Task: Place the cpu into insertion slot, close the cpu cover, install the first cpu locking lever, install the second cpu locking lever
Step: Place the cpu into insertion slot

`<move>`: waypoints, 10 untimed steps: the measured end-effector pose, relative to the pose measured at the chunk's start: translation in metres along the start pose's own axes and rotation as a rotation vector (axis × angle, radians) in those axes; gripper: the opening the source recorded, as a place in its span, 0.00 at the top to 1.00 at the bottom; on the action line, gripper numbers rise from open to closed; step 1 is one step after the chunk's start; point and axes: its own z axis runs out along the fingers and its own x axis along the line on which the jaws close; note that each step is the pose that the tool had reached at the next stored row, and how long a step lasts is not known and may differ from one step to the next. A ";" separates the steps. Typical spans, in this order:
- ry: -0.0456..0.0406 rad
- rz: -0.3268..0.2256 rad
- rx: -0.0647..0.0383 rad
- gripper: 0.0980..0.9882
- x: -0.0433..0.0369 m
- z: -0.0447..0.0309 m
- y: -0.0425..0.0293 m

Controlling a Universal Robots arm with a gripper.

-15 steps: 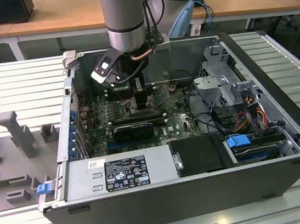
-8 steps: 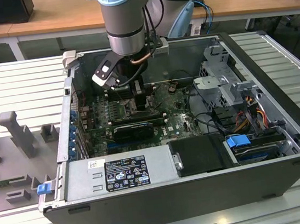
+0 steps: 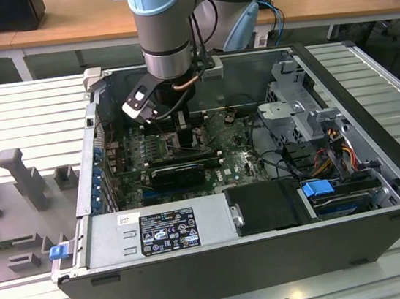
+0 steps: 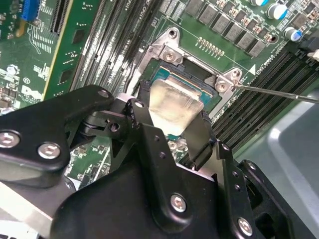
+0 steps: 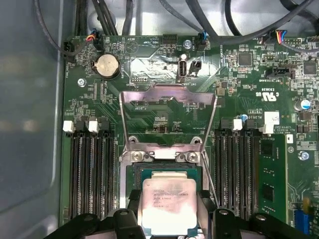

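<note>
Gripper (image 4: 172, 119) clasps the cpu (image 4: 172, 102) at the insertion slot (image 4: 202, 84), cpu cover (image 5: 169, 91) open

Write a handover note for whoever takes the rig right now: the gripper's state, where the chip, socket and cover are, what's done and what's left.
The gripper is shut on the chip, with a finger on each of two opposite sides.
The chip sits at the socket on the motherboard. Whether it is fully seated cannot be told.
The cover is swung open, clear of the socket.
One lever, a thin rod, sticks out to the side, unlatched.
Done: chip at the socket.
Left: chip not yet released, cover to close, both levers to lock.
</note>
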 end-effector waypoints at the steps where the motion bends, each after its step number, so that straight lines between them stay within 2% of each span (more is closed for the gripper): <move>1: -0.0003 0.000 0.000 0.52 0.0009 0.0017 -0.0002; 3: -0.0004 0.000 0.000 0.52 0.0020 0.0043 -0.0001; 9: -0.0022 0.000 0.000 0.50 0.0020 0.0044 -0.0001; 10: -0.0009 0.000 0.000 0.43 0.0022 0.0045 -0.0001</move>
